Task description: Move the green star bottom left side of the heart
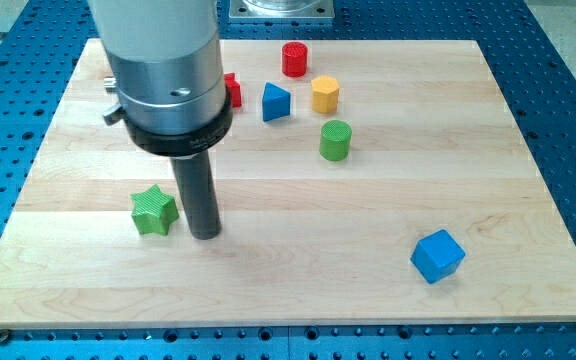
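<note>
The green star (154,211) lies on the wooden board (298,280) at the view's left, below the middle. My tip (205,235) rests on the board just to the right of the star, close to it or touching it. A red block (232,90) shows only partly behind the arm's grey body near the view's top; its shape cannot be made out. No heart shape is clearly visible.
A red cylinder (295,59), a blue triangular block (276,102), a yellow hexagonal block (325,94) and a green cylinder (335,140) cluster at the top centre. A blue cube (437,256) sits at the lower right. The arm's grey body (163,70) hides the board's upper left.
</note>
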You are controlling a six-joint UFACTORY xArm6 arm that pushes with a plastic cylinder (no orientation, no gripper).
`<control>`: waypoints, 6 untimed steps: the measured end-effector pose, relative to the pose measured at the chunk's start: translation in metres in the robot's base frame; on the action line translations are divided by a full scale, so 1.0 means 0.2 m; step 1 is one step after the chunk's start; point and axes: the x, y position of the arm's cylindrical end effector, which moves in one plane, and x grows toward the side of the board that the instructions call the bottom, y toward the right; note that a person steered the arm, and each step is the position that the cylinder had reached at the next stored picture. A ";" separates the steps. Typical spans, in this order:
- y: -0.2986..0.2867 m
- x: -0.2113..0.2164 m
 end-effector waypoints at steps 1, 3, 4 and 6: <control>-0.18 0.00; -0.27 0.17; -0.43 0.13; -0.34 -0.10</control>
